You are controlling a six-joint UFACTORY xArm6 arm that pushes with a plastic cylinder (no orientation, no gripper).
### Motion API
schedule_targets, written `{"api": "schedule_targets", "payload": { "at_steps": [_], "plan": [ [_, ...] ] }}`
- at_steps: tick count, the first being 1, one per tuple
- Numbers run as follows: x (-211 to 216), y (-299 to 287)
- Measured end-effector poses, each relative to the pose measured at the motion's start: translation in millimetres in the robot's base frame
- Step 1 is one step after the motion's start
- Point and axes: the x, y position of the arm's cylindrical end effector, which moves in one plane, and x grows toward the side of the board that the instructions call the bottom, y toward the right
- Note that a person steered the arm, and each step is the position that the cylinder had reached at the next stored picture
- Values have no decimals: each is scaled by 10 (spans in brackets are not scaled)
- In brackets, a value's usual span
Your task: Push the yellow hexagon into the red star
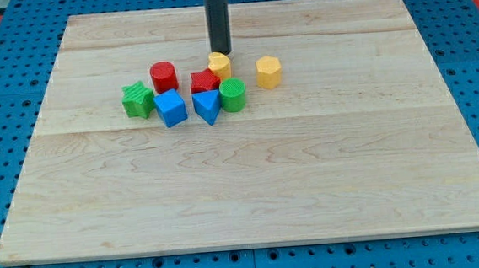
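The yellow hexagon [269, 71] stands alone on the wooden board, to the right of a cluster of blocks. The red star [204, 80] sits in that cluster, about 75 px to the hexagon's left. A second yellow block [219, 64], possibly a heart, touches the red star's upper right. My tip [219, 53] is at the top edge of this second yellow block, touching or nearly touching it. It is up and to the left of the hexagon, well apart from it.
A red cylinder [164, 76] lies left of the star, and a green star [138, 99] is farther left. A blue cube [170, 107], a blue triangle [207, 107] and a green cylinder [232, 94] sit just below the red star. The board [252, 192] rests on a blue pegboard.
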Motion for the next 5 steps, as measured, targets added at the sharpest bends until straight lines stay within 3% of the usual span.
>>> {"api": "schedule_targets", "payload": {
  "at_steps": [2,5],
  "plan": [
    [395,969],
    [657,472]
  ]
}}
